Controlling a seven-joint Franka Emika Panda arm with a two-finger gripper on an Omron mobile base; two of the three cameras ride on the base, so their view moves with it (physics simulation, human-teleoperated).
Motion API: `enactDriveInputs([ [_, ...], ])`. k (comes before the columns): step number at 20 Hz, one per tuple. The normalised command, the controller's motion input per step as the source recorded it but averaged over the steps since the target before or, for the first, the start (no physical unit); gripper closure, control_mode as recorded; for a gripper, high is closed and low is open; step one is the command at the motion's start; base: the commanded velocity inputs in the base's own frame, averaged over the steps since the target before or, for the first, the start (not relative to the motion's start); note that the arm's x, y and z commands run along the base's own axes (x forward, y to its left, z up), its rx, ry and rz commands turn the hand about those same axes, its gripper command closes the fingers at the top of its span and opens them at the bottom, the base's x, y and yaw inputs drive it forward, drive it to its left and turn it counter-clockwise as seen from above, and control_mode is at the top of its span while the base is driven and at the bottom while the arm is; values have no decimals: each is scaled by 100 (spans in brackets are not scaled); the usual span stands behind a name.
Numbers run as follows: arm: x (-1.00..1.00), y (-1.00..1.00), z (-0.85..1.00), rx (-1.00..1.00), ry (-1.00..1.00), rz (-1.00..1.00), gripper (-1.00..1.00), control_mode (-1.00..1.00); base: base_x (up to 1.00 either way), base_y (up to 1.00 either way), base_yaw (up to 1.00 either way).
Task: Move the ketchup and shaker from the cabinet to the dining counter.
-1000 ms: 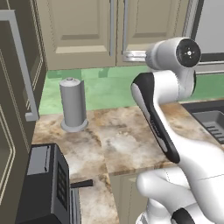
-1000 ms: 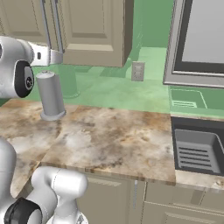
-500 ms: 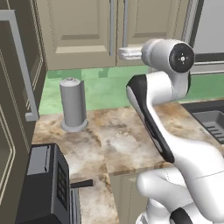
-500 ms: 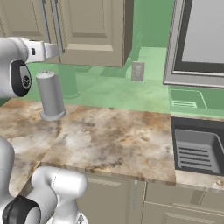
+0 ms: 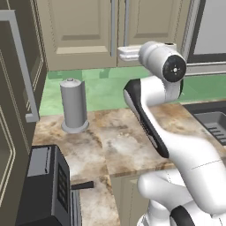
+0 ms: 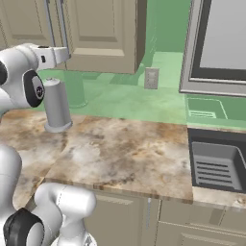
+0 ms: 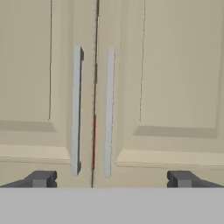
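Raised since a second ago, the tool (image 7: 111, 179), fingers spread wide and gripping nothing, faces the tan cabinet (image 7: 175, 78) with shut panelled doors and silver bar handles (image 7: 76, 109); a red sliver shows between them.

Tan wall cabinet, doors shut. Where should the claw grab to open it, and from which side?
Best bet: one long vertical silver bar handle of the tan double-door cabinet, approached straight from the front. The bars stand off the panels beside the centre seam, so the open claw can straddle one across its width. It hovers short of them.
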Motion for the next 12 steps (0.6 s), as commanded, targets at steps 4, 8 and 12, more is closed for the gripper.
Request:
enactDriveInputs([
  [4, 39, 4, 0, 0, -9, 0, -100, -100, 0, 0, 0],
  [8, 29, 12, 0, 0, -6, -1, -100, -100, 0, 0, 0],
  [12, 27, 12, 1, 0, -2, -2, -100, -100, 0, 0, 0],
])
